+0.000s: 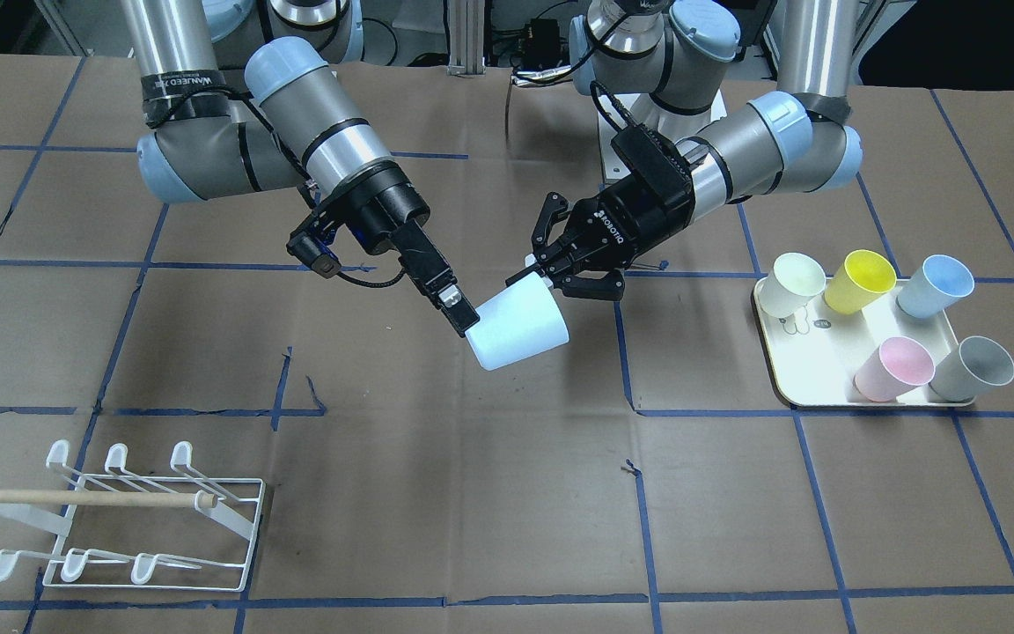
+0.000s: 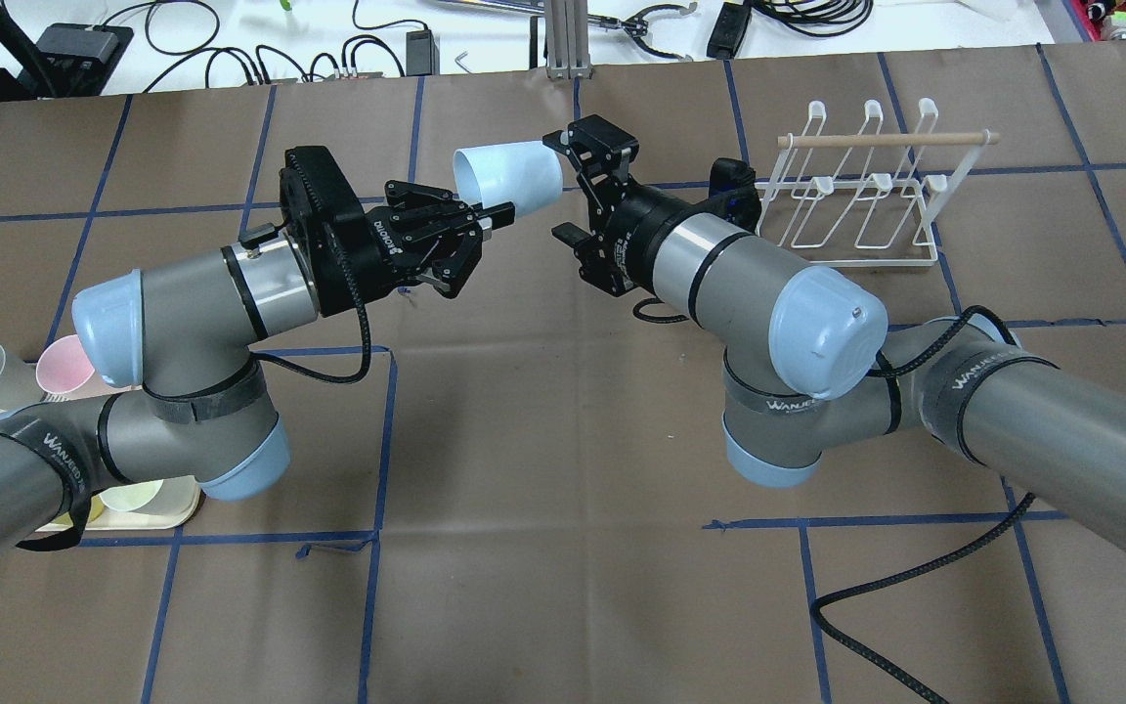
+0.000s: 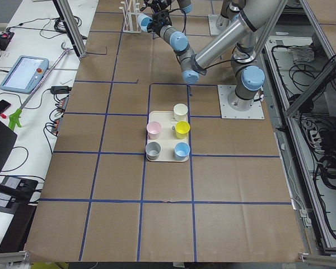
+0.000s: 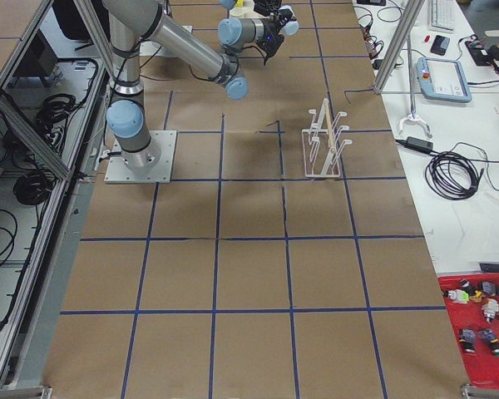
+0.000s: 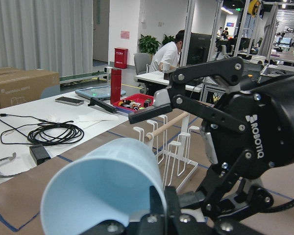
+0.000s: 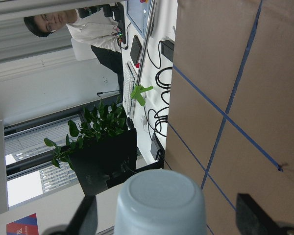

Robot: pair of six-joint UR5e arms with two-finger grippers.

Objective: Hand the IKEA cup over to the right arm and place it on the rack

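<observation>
A pale-blue cup hangs on its side above the table's middle; it also shows in the overhead view. My left gripper is shut on the cup's rim, one finger inside the mouth. My right gripper is open, and its fingers straddle the cup's base with gaps on both sides. The white wire rack with a wooden dowel stands empty on the right arm's side, also in the overhead view.
A cream tray on the left arm's side holds several cups: cream, yellow, blue, pink and grey. Brown paper with blue tape lines covers the table. A black cable trails under the right arm.
</observation>
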